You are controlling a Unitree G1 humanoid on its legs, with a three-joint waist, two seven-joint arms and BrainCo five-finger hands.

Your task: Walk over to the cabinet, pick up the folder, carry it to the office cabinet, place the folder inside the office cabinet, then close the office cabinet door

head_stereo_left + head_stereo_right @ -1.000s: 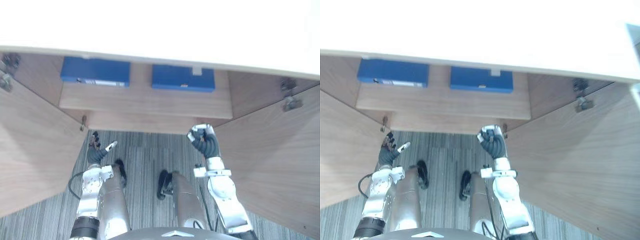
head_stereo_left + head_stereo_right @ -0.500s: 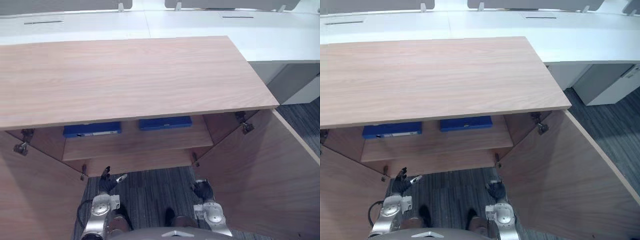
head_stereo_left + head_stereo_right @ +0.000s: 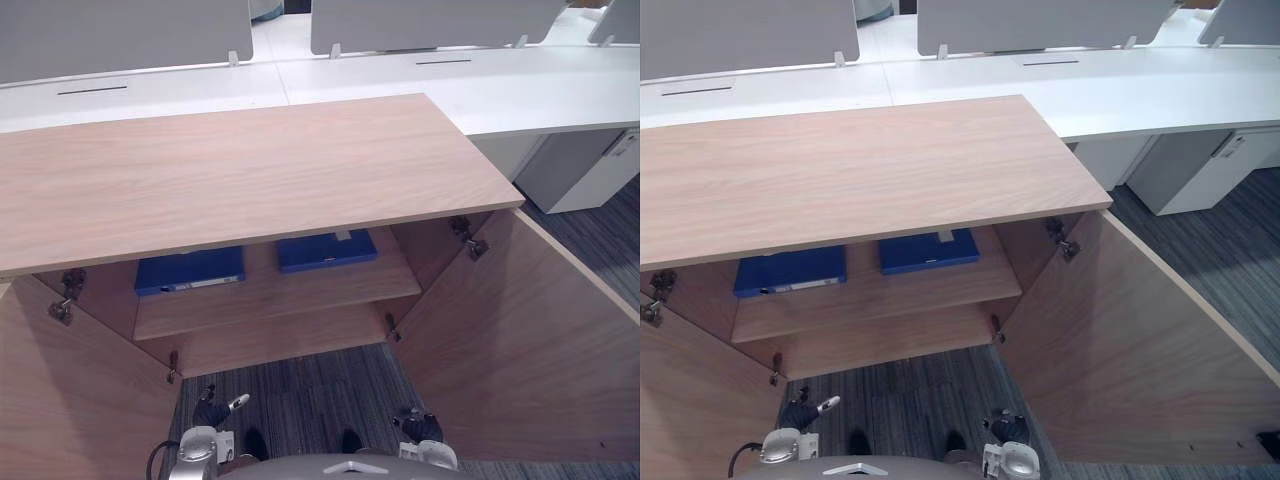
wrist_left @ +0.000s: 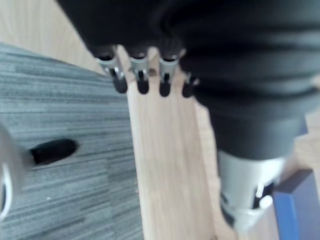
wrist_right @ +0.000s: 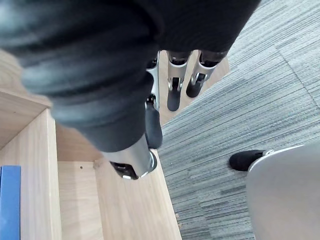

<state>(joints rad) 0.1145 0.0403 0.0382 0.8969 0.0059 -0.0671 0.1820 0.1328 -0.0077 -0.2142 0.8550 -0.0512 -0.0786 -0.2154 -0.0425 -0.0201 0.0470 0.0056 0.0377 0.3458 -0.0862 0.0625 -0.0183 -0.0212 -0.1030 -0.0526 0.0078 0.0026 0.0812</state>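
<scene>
Two blue folders lie flat on the shelf inside the open wooden cabinet (image 3: 250,170): one on the left (image 3: 190,270), one on the right (image 3: 327,250). Both cabinet doors stand swung wide. My left hand (image 3: 215,412) hangs low in front of the cabinet over the carpet, fingers (image 4: 142,85) straight and empty. My right hand (image 3: 420,428) is low on the other side, close to the right door, with its fingers (image 5: 175,95) relaxed and nothing in them. A blue folder corner (image 4: 300,200) shows past the left hand.
The left door (image 3: 70,400) and the right door (image 3: 520,340) flank the grey striped carpet (image 3: 300,400) where I stand. White desks (image 3: 400,80) with grey partitions run behind the cabinet. A white drawer unit (image 3: 590,170) stands at the far right.
The camera has tilted up, so the cabinet top now shows. My right hand has dropped from near the shelf edge and its fingers have uncurled. The left hand stays as before.
</scene>
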